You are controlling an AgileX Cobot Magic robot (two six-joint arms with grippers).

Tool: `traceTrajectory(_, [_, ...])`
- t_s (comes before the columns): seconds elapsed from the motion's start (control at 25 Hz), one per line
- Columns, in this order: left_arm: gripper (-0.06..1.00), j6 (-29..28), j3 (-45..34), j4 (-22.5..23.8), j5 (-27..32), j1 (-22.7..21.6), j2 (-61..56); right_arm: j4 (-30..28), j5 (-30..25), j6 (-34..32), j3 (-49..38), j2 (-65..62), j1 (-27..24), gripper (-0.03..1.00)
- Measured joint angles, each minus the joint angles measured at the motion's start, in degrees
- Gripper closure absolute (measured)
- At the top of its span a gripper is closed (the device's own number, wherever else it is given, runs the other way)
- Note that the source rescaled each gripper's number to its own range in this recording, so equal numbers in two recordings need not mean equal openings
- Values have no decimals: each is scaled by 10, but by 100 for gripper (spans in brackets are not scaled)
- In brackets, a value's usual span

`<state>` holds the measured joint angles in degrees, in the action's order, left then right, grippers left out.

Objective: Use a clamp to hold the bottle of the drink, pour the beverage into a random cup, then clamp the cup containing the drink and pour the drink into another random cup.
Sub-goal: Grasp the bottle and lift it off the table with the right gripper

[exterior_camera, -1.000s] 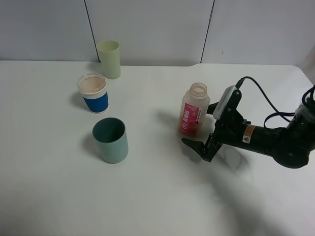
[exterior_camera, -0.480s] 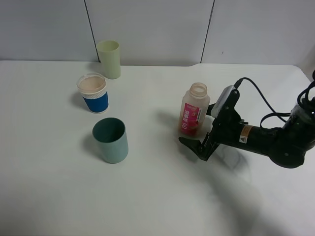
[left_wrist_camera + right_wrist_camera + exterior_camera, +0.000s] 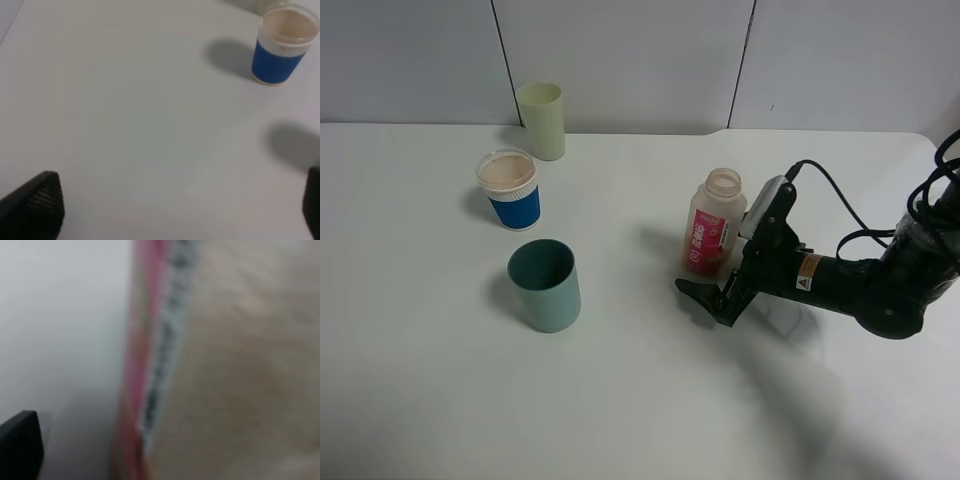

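White tabletop (image 3: 620, 420), grey panelled wall (image 3: 630, 60), right end effector (image 3: 712, 295) spread beside bottle (image 3: 713, 236), left end effector (image 3: 172, 210) spread

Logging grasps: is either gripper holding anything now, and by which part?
Nothing is held. The right gripper stands open low beside the bottle; the left gripper is open too.

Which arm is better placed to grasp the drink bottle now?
The right. The right gripper is open beside the bottle, which fills its wrist view. The left gripper, also open, hangs over bare table near the blue paper cup.
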<state>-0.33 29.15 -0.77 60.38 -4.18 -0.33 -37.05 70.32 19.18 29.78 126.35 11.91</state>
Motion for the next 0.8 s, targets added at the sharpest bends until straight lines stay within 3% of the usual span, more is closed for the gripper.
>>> traceTrajectory(0.48, [7, 0, 0, 0, 0, 0, 0, 1, -1, -2, 1, 0, 12, -3])
traceTrajectory(0.64, [7, 0, 0, 0, 0, 0, 0, 0, -1, -2, 10, 0, 19, 3])
traceTrajectory(0.72, [7, 0, 0, 0, 0, 0, 0, 0, -1, -3, 16, 0, 22, 18])
traceTrajectory(0.8, [7, 0, 0, 0, 0, 0, 0, 0, -1, -4, 18, 0, 22, 45])
